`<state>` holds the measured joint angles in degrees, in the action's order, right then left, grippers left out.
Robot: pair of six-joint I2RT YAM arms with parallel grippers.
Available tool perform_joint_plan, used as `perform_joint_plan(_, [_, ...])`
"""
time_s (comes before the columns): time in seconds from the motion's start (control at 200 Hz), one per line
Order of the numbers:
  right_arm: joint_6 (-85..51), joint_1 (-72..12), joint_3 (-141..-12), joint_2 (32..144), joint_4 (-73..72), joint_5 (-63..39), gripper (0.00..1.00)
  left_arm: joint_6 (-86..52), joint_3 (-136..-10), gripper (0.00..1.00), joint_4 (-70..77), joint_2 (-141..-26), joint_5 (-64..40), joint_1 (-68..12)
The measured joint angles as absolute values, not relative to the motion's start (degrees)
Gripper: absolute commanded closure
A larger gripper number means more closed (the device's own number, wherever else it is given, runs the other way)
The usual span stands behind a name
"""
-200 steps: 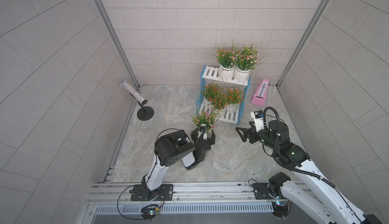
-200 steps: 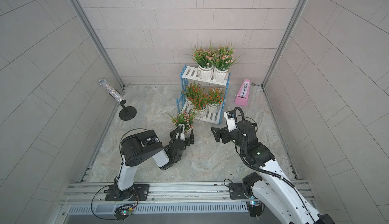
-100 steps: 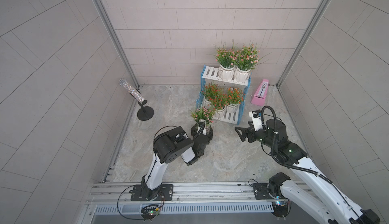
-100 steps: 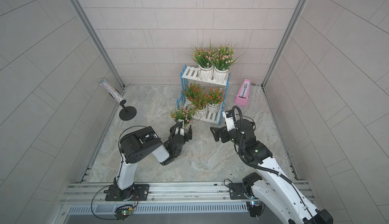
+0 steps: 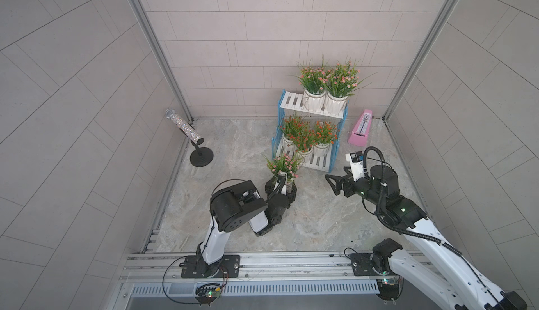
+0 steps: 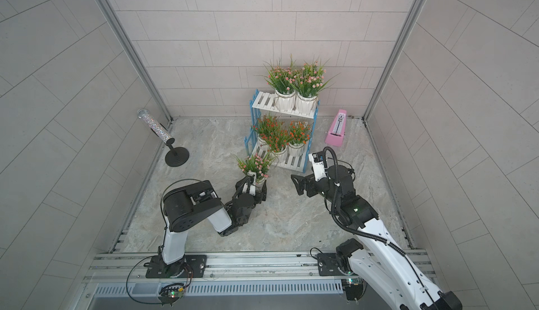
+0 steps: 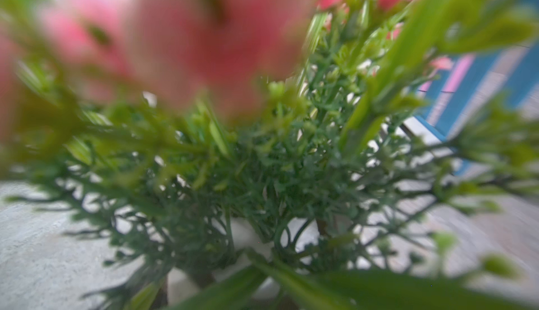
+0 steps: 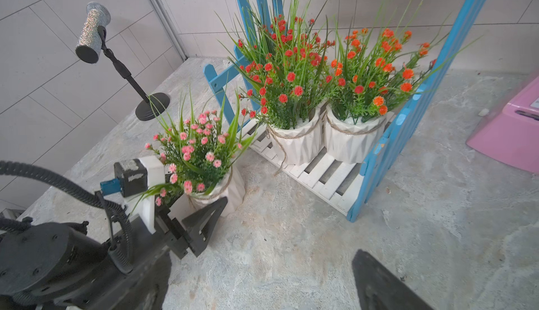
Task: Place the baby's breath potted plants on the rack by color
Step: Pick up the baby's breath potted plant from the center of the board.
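Left pincer (image 5: 281, 186) grips the pink-flowered plant's pot (image 8: 233, 189), standing just beside the rack (image 8: 323, 177).

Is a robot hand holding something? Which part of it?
The left gripper grips the pink-flowered plant by the sides of its white pot. The right gripper holds nothing.

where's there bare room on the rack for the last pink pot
Upper shelf: bare slats between the blue side frame and the two pink pots. Lower shelf: crowded with three orange pots.
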<state>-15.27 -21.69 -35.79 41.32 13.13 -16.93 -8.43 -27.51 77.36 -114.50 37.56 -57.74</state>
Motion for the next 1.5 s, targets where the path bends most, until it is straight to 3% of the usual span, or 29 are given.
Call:
perform_joint_plan(0.23, [-15.92,-21.69,-32.99,37.36,13.72,-15.55,0.01,-6.76,-20.49,0.31,75.44,-107.20,34.11,-64.77])
perform_joint_plan(0.49, [-18.61,-21.69,-32.32,34.89,15.86,-12.01,0.01,-7.09,-12.67,0.31,73.97,-97.30,25.12,-67.42])
perform_joint_plan(0.851, [-22.24,-21.69,-30.04,35.90,19.62,-10.35,0.00,-6.04,-10.83,0.31,71.53,-90.63,22.04,-73.21])
perform_joint_plan(1.286, [-22.85,-21.69,-30.04,33.41,21.30,-7.03,0.01,-1.80,-15.66,0.31,54.85,-72.51,25.04,-73.34])
perform_joint_plan(1.501, [-22.85,-21.69,-30.04,33.47,21.32,-6.76,0.01,-1.78,-22.44,0.31,44.58,-66.52,25.45,-67.66])
